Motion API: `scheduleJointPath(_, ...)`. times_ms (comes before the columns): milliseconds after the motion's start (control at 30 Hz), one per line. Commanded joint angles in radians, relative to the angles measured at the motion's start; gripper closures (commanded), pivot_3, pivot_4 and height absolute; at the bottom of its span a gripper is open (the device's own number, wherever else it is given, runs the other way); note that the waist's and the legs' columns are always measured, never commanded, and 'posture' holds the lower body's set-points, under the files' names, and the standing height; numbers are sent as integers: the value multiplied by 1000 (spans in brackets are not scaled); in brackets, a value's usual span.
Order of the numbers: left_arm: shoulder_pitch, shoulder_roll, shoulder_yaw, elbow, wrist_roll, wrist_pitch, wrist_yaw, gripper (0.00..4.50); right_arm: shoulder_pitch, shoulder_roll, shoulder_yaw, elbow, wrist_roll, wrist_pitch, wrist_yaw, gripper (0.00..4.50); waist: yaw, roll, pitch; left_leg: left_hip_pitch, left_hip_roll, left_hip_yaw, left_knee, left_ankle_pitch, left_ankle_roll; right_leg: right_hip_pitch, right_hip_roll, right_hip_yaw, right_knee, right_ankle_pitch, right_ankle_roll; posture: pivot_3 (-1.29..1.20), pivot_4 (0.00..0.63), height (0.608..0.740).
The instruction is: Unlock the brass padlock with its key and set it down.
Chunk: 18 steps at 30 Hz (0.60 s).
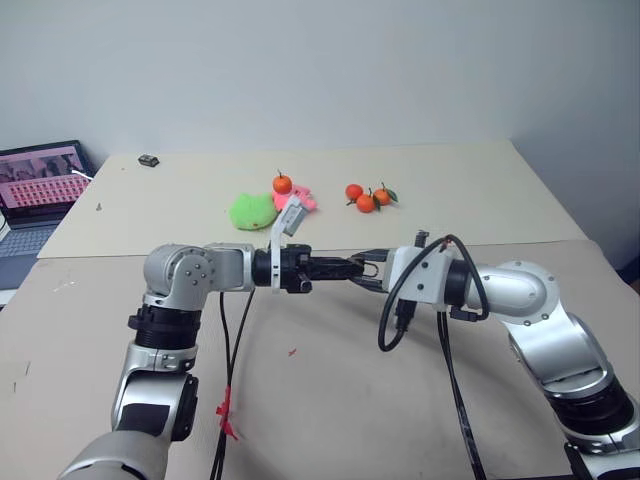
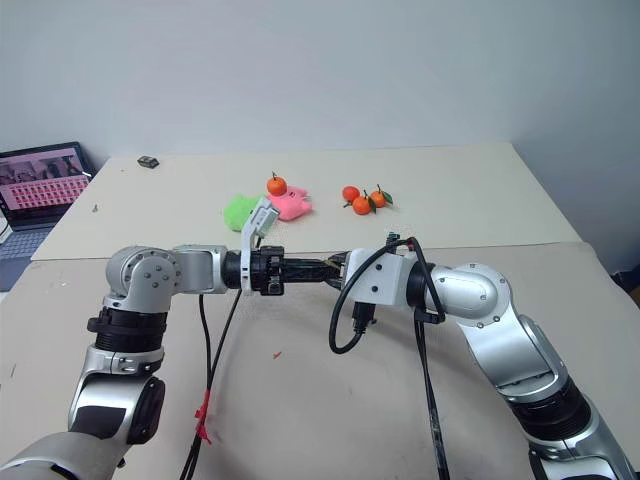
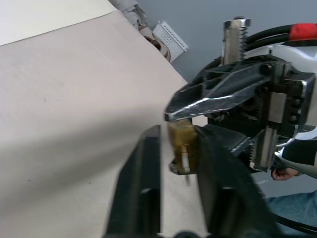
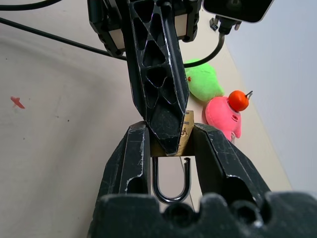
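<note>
- At the far left, an open laptop [image 1: 35, 190] is seen beside the table [image 1: 480, 190], its screen lit.
- A small dark object [image 1: 149, 160] is seen lying on the table near its far left corner; what it is cannot be told.
- The left pincer [image 1: 352, 267] is held level above the table, pointing to the right toward the other arm. In the right wrist view its black fingers [image 4: 158, 84] are seen nearly closed, with their tips on the body of the brass padlock [image 4: 184, 134]. Whether a key is pinched between them cannot be told.
- Behind the arms, a green soft toy [image 1: 251, 211] and a pink soft toy [image 1: 300, 203] are seen lying side by side on the table, with a small orange [image 1: 282, 184] resting at the pink toy.
- The brass padlock is held in the air between the two pincers, well above the table. Its silver shackle [image 4: 171, 181] points back toward the right wrist, and one leg of it appears to be out of the body.
- In the left wrist view a small silver piece [image 3: 185, 163] is seen sticking out of the padlock's end.
- Three more small oranges [image 1: 368, 197] with green leaves are seen grouped on the table to the right of the toys.
- The right pincer [image 4: 171, 144] is closed on the brass padlock, one finger on each side of its body.
</note>
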Motion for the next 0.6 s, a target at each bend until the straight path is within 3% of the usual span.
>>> scheduleJointPath(33, -10, 2, 16, -3, 0, -6, 10, 4465, -24, -1, -27, -45, 10, -10, -6, 3592, 0, 0, 0, 0, 0, 0, 0, 0, 0, 0, 0, 0, 0, 0, 0, 0, 150, 660)
scheduleJointPath(333, -12, -3, 29, 6, -7, -6, 16, 4465, -27, 0, -31, -42, 21, -2, -1, 3592, 0, 0, 0, 0, 0, 0, 0, 0, 0, 0, 0, 0, 0, 0, 0, 0, 150, 660)
scheduleJointPath(400, -12, -3, 30, 8, -7, -8, 19, 4465, -30, 6, -35, -41, 30, 7, -2, 2597, 0, 0, 0, 0, 0, 0, 0, 0, 0, 0, 0, 0, 0, 0, 0, 0, 150, 660)
scheduleJointPath(533, -11, 1, 33, 11, -7, -11, 21, 4465, -31, -5, -44, -45, 45, 33, 3, 1296, 0, -1, 0, 0, 0, 0, 0, 0, 0, 0, 0, 0, 0, 0, 0, 0, 150, 660)
scheduleJointPath(567, -11, 4, 34, 16, -5, -13, 19, 4465, -27, -8, -61, -51, 75, 61, 15, 1001, 0, -1, 0, 0, 0, 0, 0, 0, 0, 0, 0, 0, 0, 0, 0, 0, 150, 660)
scheduleJointPath(600, -12, 6, 35, 19, -4, -15, 18, 4465, -24, -11, -73, -56, 97, 81, 22, 1001, 1, -1, 0, 0, 0, 0, 0, 0, 0, 0, 0, 0, 0, 0, 0, 0, 150, 660)
